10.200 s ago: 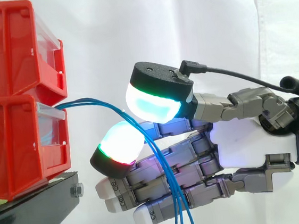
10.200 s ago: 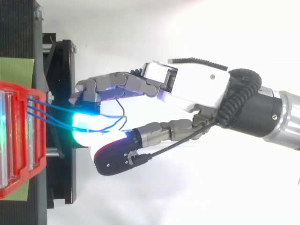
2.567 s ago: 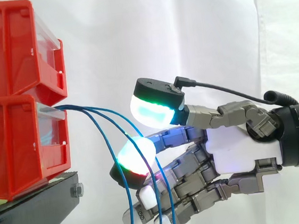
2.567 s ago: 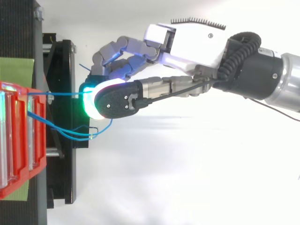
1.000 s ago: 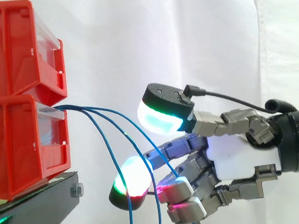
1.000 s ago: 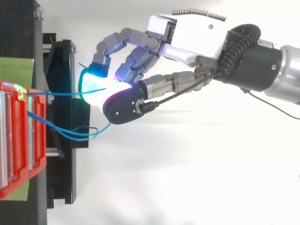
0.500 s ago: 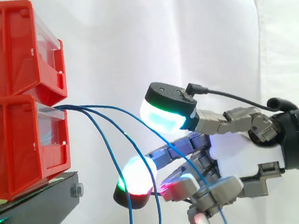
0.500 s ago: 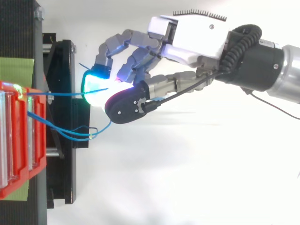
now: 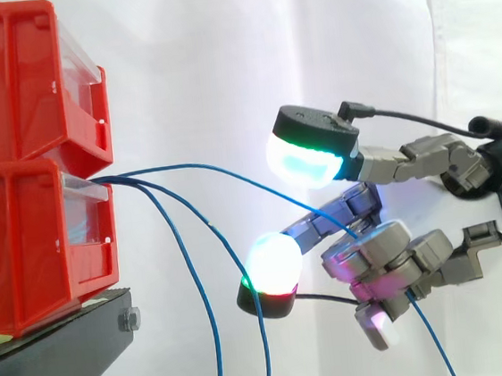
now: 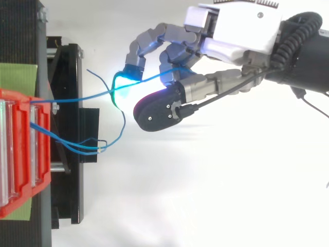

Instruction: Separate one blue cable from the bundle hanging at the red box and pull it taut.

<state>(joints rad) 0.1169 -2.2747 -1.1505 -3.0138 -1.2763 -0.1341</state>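
A white curtain [image 9: 220, 65] hangs behind the black stand [image 9: 45, 362], which carries stacked red bins [image 9: 16, 177]. The hand [image 10: 241, 31] has its lower fingers [image 9: 374, 251] curled tight around one blue cable [image 10: 77, 98], which runs in a gentle arc from the lower bin. The other blue cables [image 9: 214, 335] hang loose.

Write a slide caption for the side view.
Curled fingers grip one blue cable from the red box; two cables hang.
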